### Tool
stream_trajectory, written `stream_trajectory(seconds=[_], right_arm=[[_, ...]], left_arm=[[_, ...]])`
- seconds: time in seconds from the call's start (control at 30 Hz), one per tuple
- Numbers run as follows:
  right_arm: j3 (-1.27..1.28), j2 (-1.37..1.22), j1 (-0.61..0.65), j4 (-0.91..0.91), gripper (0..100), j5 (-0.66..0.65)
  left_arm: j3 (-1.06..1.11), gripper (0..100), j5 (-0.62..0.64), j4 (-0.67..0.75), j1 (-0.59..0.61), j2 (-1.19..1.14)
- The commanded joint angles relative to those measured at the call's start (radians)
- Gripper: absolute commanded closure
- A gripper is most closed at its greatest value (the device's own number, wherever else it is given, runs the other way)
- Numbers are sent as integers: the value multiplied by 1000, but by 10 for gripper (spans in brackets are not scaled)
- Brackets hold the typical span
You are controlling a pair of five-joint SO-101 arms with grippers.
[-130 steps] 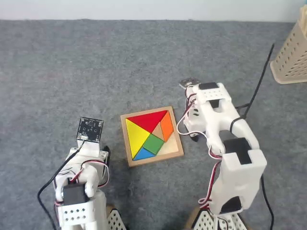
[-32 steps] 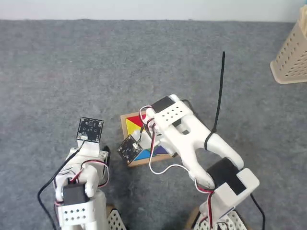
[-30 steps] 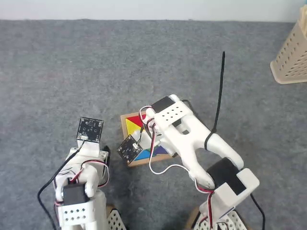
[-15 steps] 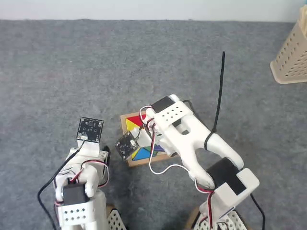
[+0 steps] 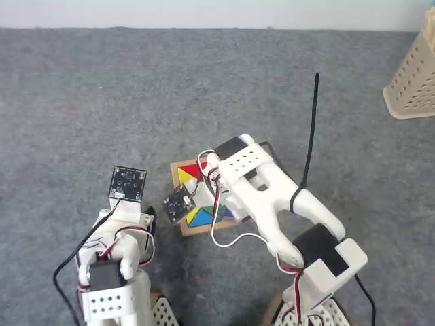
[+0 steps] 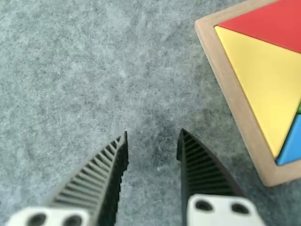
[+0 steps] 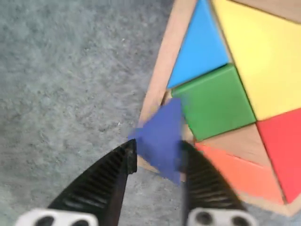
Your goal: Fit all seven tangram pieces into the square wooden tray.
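The square wooden tray [image 5: 178, 166] lies on the grey carpet between the arms, mostly covered by my right arm [image 5: 248, 176]. In the right wrist view, my right gripper [image 7: 159, 146] is shut on a dark blue piece [image 7: 162, 134], tilted over the tray's rim [image 7: 162, 61] beside the green square [image 7: 216, 101]. Light blue [image 7: 200, 44], yellow [image 7: 263, 52], red [image 7: 282, 155] and orange [image 7: 230, 165] pieces sit in the tray. My left gripper [image 6: 153, 136] stands open over bare carpet, just off the tray's corner [image 6: 207, 28].
A beige slatted basket [image 5: 414, 75] stands at the far right edge. A black cable [image 5: 311, 129] rises behind the right arm. Open grey carpet stretches across the far half and to the left of the tray.
The right arm has swung from the tray's right side to over the tray with the dark blue piece. Over the last second its wrist shifted slightly away from me. The left arm stayed still.
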State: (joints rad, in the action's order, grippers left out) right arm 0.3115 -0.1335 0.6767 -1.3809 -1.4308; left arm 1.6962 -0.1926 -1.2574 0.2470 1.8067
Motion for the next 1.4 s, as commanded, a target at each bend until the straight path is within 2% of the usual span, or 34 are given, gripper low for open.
stream_trajectory(seconds=[0.0,0.17,0.27,0.53,0.63,0.77,0.9,1.0,1.37], right_arm=[[-17,81,-47,-8,992,92],[-17,81,-119,-5,989,150],[-37,82,-130,10,989,235],[-196,104,-133,12,992,736],[-124,186,-133,90,992,842],[103,406,-133,259,992,964],[362,616,-131,412,992,1025],[468,671,-131,469,992,1026],[473,433,-130,464,992,1031]], left_arm=[[-10,833,-3,-6,-2,18],[-10,833,-3,-6,-2,18],[-10,833,-3,-6,-2,18],[-10,833,-3,-6,-2,18],[-10,833,-3,-6,-2,18],[-10,833,-3,-6,-2,18],[-10,833,-3,-6,-2,18],[-10,833,-3,-6,-2,18],[-10,833,-3,-6,-2,18]])
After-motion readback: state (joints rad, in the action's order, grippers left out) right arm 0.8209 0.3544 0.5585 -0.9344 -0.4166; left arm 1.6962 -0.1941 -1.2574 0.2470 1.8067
